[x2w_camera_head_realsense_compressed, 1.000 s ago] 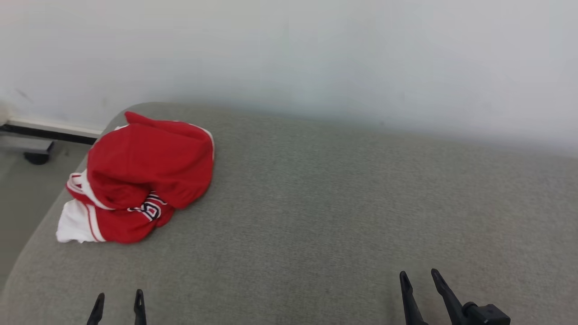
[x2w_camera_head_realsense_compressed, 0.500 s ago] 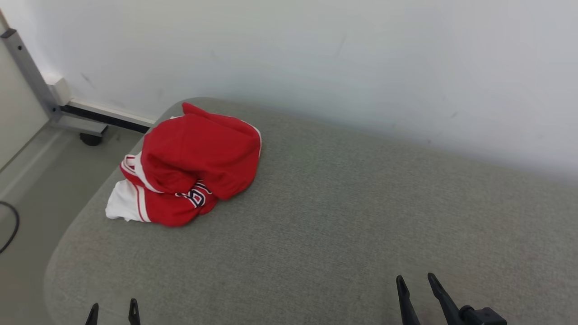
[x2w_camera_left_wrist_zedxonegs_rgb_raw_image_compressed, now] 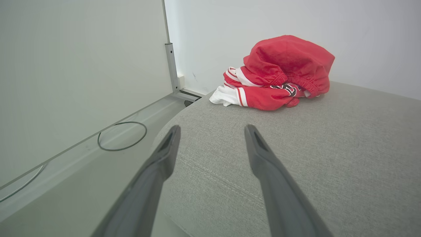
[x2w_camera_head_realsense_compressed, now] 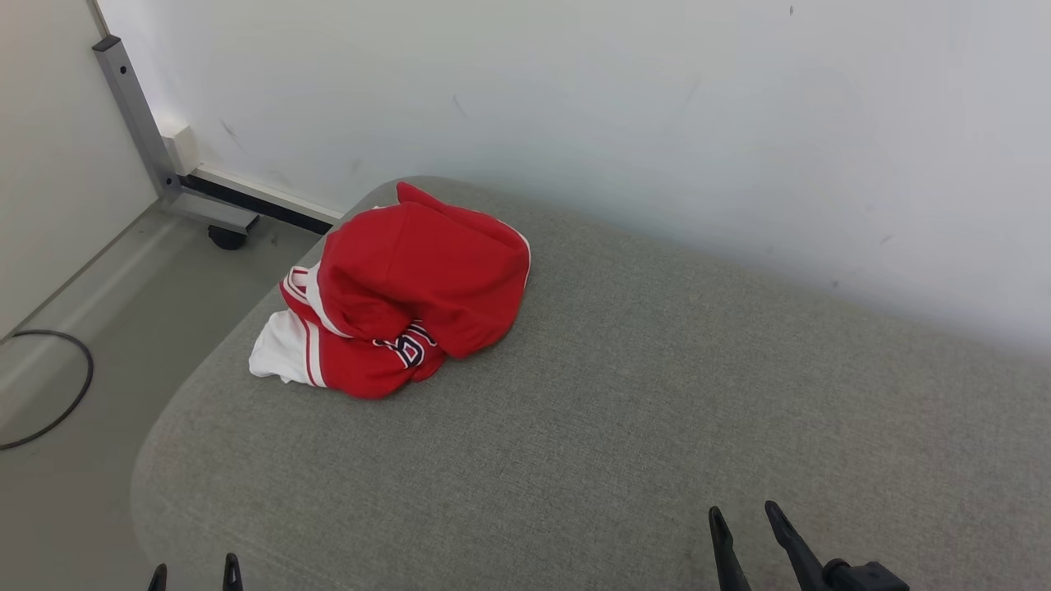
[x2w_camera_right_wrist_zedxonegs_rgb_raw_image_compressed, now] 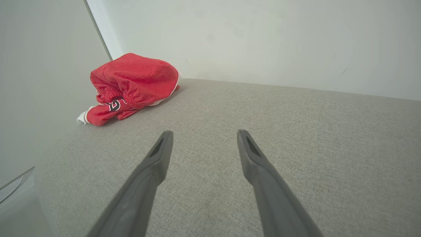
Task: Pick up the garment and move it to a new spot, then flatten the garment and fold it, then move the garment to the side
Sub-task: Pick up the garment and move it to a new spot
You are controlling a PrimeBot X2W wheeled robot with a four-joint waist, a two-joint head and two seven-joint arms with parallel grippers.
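A: So, where does the garment (x2w_camera_head_realsense_compressed: 402, 295) lie?

B: It is crumpled in a heap on the far left part of the grey cushion (x2w_camera_head_realsense_compressed: 624, 427), close to the rounded far left corner and just short of the white wall (x2w_camera_head_realsense_compressed: 616, 98). It is red with white trim. A white piece trails out on its left side, and dark lettering shows on a fold at its near side.

A: And the grippers?

B: Both are at the near edge, well apart from the garment. The left gripper (x2w_camera_head_realsense_compressed: 193, 573) is by the cushion's near left corner, fingers spread with nothing between them. The right gripper (x2w_camera_head_realsense_compressed: 743, 519) hangs over the near right part, jaws likewise wide and empty.

A: Anything off the cushion?

B: On the floor (x2w_camera_head_realsense_compressed: 74, 501) to the left, a dark cable (x2w_camera_head_realsense_compressed: 89, 373) curves in a loop. Farther back, a grey metal post (x2w_camera_head_realsense_compressed: 131, 107) rises from a base with a black castor (x2w_camera_head_realsense_compressed: 226, 238).
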